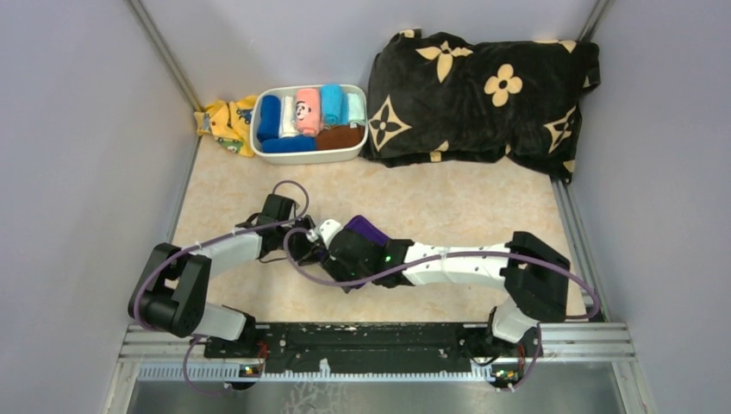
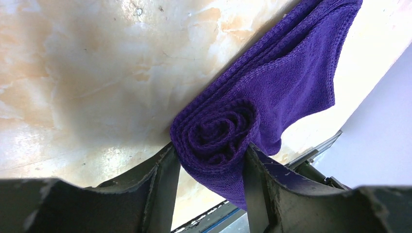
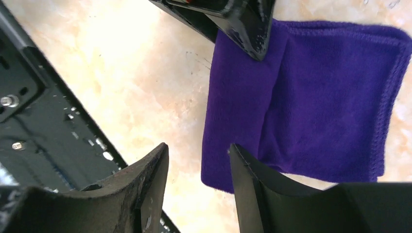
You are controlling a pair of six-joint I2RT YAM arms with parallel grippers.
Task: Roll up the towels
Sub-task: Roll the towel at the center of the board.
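The purple towel point(image 2: 291, 82) lies on the table, partly rolled from one end. My left gripper point(image 2: 210, 162) is half open around the rolled end, one finger on each side of the spiral. My right gripper point(image 3: 199, 162) is open just above the table, with the towel's flat part point(image 3: 320, 107) beside and under its right finger point(image 3: 245, 170). In the top view the two grippers meet mid-table, left gripper point(image 1: 306, 244) and right gripper point(image 1: 338, 248), with the purple towel point(image 1: 369, 229) showing above the right wrist. The pink panda towel point(image 1: 307, 110) stands rolled in the white basket point(image 1: 348, 156).
The basket holds several other rolled cloths. A yellow patterned cloth point(image 1: 226, 122) lies left of it. A big black blanket with tan flowers point(image 1: 483, 90) fills the back right. Grey walls close in both sides. A black rail point(image 1: 371, 338) runs along the near edge.
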